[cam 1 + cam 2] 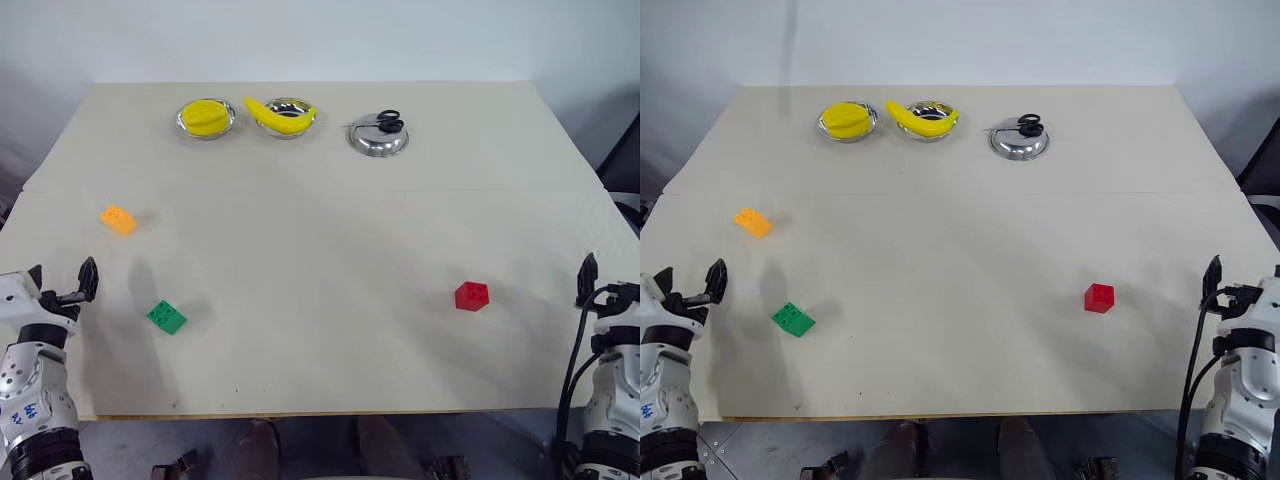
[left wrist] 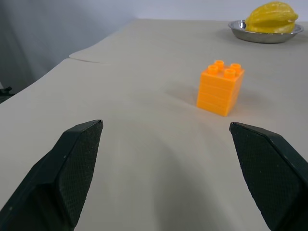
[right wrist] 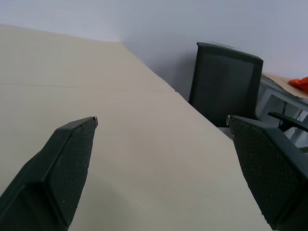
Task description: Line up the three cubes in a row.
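While both grippers, left (image 1: 62,281) and right (image 3: 161,163), stand wide open and empty, the small orange studded plastic cube (image 1: 118,219) sits at left, the green one (image 1: 166,317) lower left, the red one (image 1: 471,296) far right; a careless sideways reach could knock a cube off line.

Even, soft light falls from overhead on the pale counter (image 1: 330,250), with no glare. The orange cube (image 1: 118,219), green cube (image 1: 166,317) and red cube (image 1: 471,296) cast faint shadows. Everything is sharp.
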Controlling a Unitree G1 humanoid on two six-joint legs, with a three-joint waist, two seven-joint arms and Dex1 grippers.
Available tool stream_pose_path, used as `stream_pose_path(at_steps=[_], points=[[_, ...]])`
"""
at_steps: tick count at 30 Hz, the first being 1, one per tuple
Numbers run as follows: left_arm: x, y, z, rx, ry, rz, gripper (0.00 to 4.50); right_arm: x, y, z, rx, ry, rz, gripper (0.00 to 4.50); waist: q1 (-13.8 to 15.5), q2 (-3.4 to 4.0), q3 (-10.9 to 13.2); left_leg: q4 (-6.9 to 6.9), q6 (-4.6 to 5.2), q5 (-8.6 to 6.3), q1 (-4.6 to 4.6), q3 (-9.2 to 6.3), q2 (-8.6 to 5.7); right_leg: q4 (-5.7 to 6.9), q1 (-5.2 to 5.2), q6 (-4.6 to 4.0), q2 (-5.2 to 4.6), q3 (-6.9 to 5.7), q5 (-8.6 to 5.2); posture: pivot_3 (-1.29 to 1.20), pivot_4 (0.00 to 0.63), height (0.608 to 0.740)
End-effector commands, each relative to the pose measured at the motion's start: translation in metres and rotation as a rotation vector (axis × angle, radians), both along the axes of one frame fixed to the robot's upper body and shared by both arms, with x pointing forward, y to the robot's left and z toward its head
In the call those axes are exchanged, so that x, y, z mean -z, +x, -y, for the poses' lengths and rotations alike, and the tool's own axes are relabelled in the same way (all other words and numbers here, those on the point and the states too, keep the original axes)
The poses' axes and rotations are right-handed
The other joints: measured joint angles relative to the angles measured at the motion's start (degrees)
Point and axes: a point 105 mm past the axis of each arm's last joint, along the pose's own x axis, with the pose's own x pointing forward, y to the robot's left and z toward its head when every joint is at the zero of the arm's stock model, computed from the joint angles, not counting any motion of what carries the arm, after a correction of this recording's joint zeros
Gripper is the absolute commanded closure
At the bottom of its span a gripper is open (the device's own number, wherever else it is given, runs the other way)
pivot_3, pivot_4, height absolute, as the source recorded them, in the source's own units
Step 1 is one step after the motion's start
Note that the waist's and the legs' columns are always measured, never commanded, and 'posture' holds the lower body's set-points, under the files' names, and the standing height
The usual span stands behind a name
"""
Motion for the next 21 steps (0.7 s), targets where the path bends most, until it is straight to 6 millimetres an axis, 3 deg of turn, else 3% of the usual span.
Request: stream_pose_path(at_steps=[1, 5, 9, 11, 14, 21], points=[[-0.017, -0.005, -0.004, -0.018, 0.067, 0.03, 0.03, -0.011, -0.003, 0.004, 0.003, -0.019, 0.037, 0.0, 0.0, 0.0, 0.0, 0.0, 0.0, 0.0, 0.0, 0.0, 0.0, 0.0, 0.0, 0.0, 0.0, 0.0, 0.0, 0.0, 0.15, 0.74], [-0.024, -0.004, 0.005, 0.064, 0.093, 0.057, 0.03, -0.018, -0.006, 0.003, -0.03, -0.043, 0.041, 0.0, 0.1, 0.0, 0.0, 0.0, 0.01, 0.0, 0.0, 0.0, 0.0, 0.0, 0.0, 0.0, 0.0, 0.0, 0.0, 0.0, 0.15, 0.74], [-0.066, -0.004, 0.064, 0.561, 0.236, 0.096, 0.03, -0.054, -0.024, -0.019, -0.343, -0.105, 0.049, 0.0, 0.6, 0.04, 0.0, -0.04, -0.08, 0.04, -0.08, -0.01, -0.01, -0.08, 0.01, 0.0, -0.01, -0.01, 0.0, 0.0, 0.15, 0.74], [-0.083, -0.005, 0.079, 0.718, 0.293, 0.082, 0.03, -0.064, -0.035, -0.027, -0.478, -0.141, -0.018, 0.0, 0.9, 0.07, 0.0, -0.08, -0.09, 0.05, -0.1, -0.04, 0.0, -0.19, 0.05, 0.0, 0.01, -0.06, 0.0, 0.0, 0.15, 0.74], [-0.092, -0.003, 0.097, 0.911, 0.356, -0.003, 0.03, -0.077, -0.051, -0.033, -0.632, -0.195, -0.163, 0.0, 1.1, 0.21, 0.0, -0.12, 0.03, -0.02, 0.13, -0.04, 0.0, -0.44, 0.37, 0.04, 0.03, -0.06, 0.03, 0.0, 0.15, 0.74], [-0.085, -0.014, 0.145, 1.306, 0.4, -0.092, 0.03, -0.047, -0.087, -0.04, -0.862, -0.353, -0.565, 0.0, 1.0, 0.27, 0.0, -0.14, 0.38, -0.25, 0.19, -0.05, -0.02, -0.98, 0.71, 0.1, 0.04, -0.08, 0.05, 0.0, 0.15, 0.74]])
